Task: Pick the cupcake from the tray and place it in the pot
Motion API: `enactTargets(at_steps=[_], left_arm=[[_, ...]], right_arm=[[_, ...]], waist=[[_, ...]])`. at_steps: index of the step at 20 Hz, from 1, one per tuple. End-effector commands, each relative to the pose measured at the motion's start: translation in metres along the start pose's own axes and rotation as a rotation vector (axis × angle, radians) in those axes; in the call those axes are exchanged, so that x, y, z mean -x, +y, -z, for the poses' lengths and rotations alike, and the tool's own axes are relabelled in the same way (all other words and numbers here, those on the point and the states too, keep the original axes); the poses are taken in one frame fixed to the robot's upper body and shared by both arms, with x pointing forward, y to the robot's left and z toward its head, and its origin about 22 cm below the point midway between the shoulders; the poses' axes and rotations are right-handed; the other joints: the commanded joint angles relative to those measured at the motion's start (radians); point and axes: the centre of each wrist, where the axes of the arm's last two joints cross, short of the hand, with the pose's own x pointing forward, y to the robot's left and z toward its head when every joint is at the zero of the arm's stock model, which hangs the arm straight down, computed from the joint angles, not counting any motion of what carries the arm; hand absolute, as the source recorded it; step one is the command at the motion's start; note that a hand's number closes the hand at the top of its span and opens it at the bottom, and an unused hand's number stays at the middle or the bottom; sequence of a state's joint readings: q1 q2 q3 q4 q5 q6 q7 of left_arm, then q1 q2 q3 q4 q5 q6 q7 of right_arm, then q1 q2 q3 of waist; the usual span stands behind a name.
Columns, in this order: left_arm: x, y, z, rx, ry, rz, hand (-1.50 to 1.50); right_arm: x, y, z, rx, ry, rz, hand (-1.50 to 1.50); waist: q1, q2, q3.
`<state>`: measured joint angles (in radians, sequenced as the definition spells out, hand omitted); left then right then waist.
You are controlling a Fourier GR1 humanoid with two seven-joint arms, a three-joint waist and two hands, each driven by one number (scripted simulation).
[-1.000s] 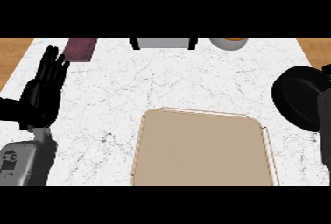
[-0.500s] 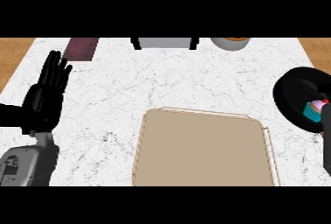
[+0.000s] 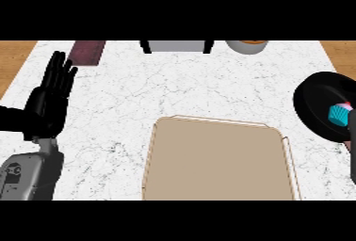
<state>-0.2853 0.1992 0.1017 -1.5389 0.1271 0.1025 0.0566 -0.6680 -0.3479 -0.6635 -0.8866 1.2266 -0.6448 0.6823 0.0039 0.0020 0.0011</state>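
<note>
Counter: cupcake (image 3: 338,114) newly, seemingly, in pot (image 3: 316,106)

I see a white marble counter (image 3: 208,89) with grey veining, evenly lit, and strips of brown wooden floor (image 3: 15,59) along its left and right sides.

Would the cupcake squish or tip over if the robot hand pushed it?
Probably both. The cupcake sits in the black pot, and its pink top looks soft, so it may smear. Its teal base looks narrow, so a sideways push could tip it.
</note>
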Motion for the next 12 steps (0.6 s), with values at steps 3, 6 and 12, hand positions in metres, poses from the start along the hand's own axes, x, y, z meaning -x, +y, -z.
enactTargets(at_steps=[3,6,12], left_arm=[[0.006,-0.006,0.001,-0.014,0.012,-0.002,0.0],[-0.01,-0.003,-0.005,-0.005,0.009,-0.005,0.0],[-0.006,-0.004,-0.012,-0.02,0.017,0.009,0.0]], right_arm=[[-0.011,-0.017,0.006,0.127,0.063,0.246,-1.5],[-0.002,-0.024,-0.003,0.171,0.092,0.333,-1.5],[0.044,-0.047,-0.012,0.291,0.061,0.417,-1.5]], waist=[[-0.006,-0.003,0.0],[-0.006,-0.009,-0.001],[-0.011,-0.007,-0.001]])
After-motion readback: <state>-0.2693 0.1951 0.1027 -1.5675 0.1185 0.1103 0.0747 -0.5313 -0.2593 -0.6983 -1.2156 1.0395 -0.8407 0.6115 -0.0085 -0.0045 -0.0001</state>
